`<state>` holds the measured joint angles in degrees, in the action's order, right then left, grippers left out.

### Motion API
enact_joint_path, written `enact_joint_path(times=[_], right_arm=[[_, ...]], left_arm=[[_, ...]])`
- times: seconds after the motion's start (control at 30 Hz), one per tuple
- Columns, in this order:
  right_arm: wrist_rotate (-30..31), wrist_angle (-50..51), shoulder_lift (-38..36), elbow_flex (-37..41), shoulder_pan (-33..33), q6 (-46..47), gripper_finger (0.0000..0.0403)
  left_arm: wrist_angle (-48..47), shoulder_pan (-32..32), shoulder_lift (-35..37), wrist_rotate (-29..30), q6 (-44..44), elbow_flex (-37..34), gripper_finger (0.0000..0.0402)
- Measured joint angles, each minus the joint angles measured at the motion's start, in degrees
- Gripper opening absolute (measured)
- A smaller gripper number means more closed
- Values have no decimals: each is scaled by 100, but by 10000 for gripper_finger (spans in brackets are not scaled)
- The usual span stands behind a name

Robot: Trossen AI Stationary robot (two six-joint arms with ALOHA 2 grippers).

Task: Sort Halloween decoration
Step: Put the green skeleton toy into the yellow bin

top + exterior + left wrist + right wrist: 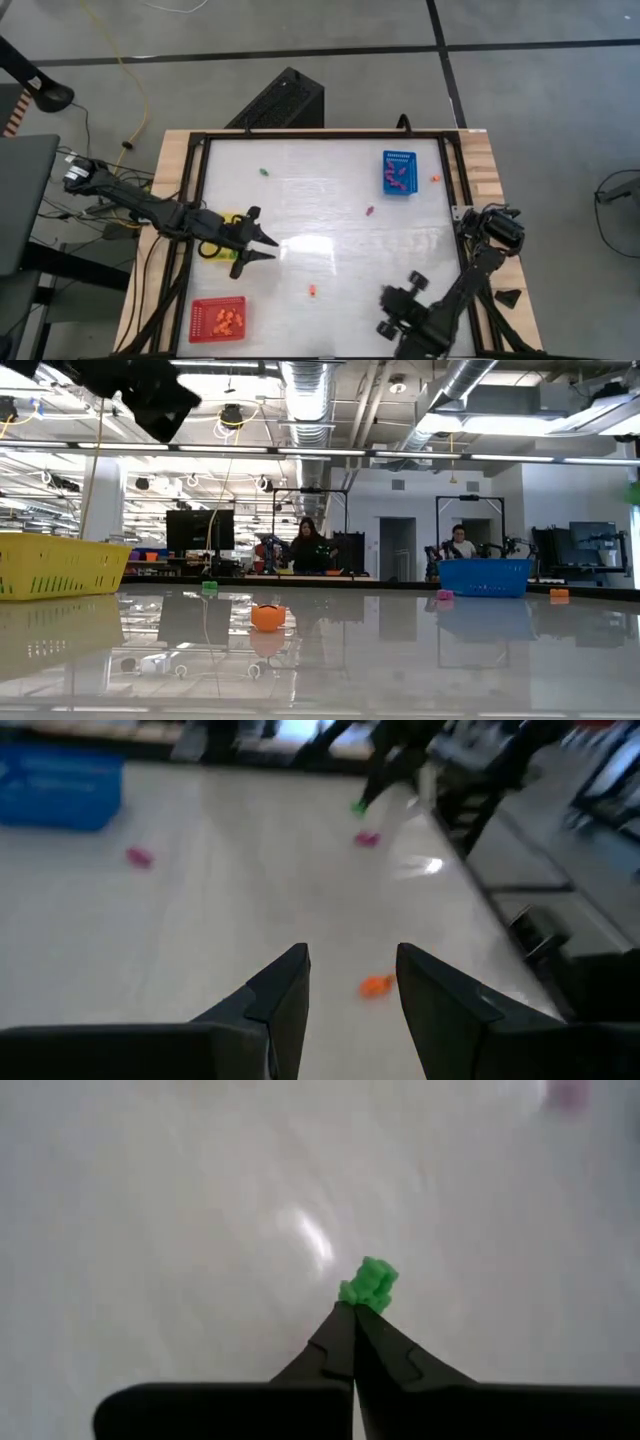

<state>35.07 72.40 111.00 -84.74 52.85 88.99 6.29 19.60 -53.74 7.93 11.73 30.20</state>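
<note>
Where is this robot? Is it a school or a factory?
Probably a big robot lab or workshop, not a school. Bare pipes and ducts run along the ceiling, people sit at desks with screens, and more metal-frame work tables stand behind.

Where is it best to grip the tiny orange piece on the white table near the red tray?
Take the tiny orange piece across its squat rounded body, from straight above: it sits low on the table, free all round. The open left gripper faces it.

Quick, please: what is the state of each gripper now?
Left gripper: open, holding nothing, above the table.
Right gripper: shut on a green piece.
</note>
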Motion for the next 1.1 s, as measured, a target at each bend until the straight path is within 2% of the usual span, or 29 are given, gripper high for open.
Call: enact_joint_path(times=[0.13, 0.27, 0.37, 0.43, 0.57, 0.67, 0.73, 1.1], right_arm=[[1241, -902, -4, -36, -515, -1352, 24], [1654, -2520, -4, -34, -1199, -3488, 29], [1537, -3974, -4, -34, -1713, -5228, 27], [1274, -4866, -4, -34, -2019, -6283, 23], [181, -6326, -7, -34, -2510, -7843, 25], [-777, -7019, -7, -34, -2811, -8334, 29], [-1157, -7246, -7, -34, -2959, -8448, 28], [-1248, -7395, -7, -34, -3120, -8653, 28]], left_arm=[[1550, 276, -100, -14, 15, -578, 139], [3254, 422, -441, -5, 457, -1145, 139], [4152, 522, -868, -6, 686, -1347, 139], [4214, 592, -1098, -34, 627, -1360, 139], [4226, 640, -1398, -109, 411, -1313, 139], [4239, 640, -1438, 50, 285, -1307, 139], [4263, 642, -1437, 240, 185, -1307, 139], [4270, 621, -1414, 232, -9, -1305, 139]])
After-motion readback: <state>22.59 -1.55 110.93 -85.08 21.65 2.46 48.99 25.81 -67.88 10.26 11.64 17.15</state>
